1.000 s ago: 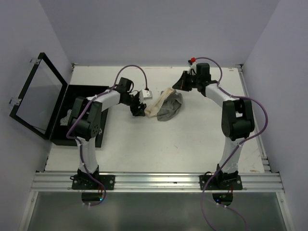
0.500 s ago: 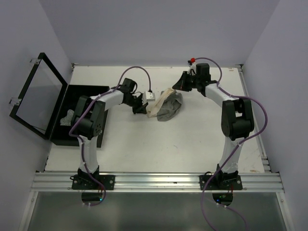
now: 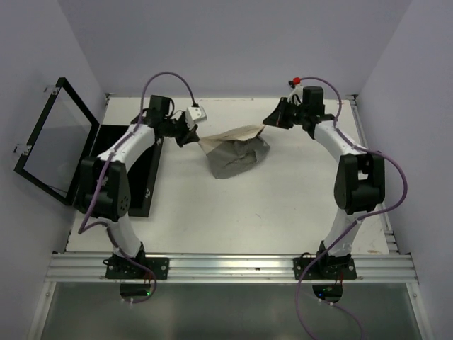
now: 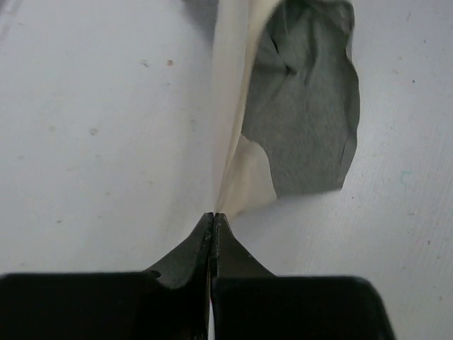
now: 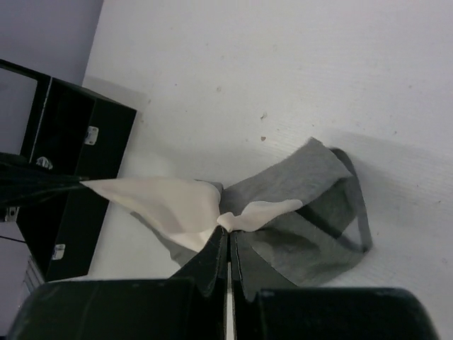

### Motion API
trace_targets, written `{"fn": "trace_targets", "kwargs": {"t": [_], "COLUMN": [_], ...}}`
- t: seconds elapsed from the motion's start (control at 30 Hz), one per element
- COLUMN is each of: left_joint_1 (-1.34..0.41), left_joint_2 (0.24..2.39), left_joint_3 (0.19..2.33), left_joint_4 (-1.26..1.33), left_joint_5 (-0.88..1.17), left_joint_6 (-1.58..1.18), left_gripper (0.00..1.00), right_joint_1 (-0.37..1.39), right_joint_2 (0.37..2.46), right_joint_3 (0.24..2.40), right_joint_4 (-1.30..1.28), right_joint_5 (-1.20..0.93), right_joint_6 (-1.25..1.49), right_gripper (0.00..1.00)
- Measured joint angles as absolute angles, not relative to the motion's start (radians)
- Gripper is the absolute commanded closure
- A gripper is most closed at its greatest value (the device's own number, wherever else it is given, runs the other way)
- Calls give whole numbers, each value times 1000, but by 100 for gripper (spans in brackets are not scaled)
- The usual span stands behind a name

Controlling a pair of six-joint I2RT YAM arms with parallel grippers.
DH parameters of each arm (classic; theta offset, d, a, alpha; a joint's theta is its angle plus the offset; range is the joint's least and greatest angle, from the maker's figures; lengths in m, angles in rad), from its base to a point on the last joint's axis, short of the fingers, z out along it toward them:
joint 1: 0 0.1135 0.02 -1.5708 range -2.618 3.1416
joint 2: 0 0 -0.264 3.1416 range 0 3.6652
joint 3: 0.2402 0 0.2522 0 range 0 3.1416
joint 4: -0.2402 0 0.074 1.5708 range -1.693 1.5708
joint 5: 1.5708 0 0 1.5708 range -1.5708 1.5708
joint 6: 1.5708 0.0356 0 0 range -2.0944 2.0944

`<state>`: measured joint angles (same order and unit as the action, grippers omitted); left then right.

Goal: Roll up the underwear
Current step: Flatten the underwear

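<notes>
Underwear [image 3: 233, 152]: grey, cream edge pulled taut between both grippers — the grey part is on the white table [image 3: 283, 212].
Left gripper [image 3: 192, 137]: jaws clamped on the cream edge, cloth at 4 o'clock.
Right gripper [image 3: 267, 122]: jaws pinching the same edge — cloth at 8 o'clock.

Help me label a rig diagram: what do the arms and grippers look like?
The left arm and right arm have white links and black joints, each trailed by a purple cable. The left gripper and right gripper are black, tapering to points. A red part marks the right wrist.
</notes>
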<state>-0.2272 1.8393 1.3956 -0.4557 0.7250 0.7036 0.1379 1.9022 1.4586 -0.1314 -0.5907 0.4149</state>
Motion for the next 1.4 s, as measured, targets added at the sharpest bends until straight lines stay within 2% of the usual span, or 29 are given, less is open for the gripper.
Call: {"fn": "trace_targets", "kwargs": {"t": [0.33,0.53,0.87,1.03,1.2,1.4], "left_joint_1": [-201,-202,-204,-205,-219,-252], "left_joint_2": [1655,1513,1078,932,986,1327], "left_joint_3": [1447,1386,1139,1085,1090,1148], "left_joint_4": [-430,-427,-498,-537,-535,-472], "left_joint_5": [717,694,727,759,765,728], "left_joint_6": [635,629,648,622,583,513], "left_gripper": [100,100,100,100,100,100], "right_joint_1": [138,138,139,139,139,139], "right_joint_2": [1716,1621,1242,1097,1114,1437], "right_joint_3": [1511,1505,1213,1145,1114,1115], "right_joint_4": [-162,-222,-331,-386,-387,-344], "right_joint_5": [-630,-662,-801,-846,-835,-765], "right_joint_6": [342,263,130,112,134,194], "right_gripper": [100,100,100,100,100,100]}}
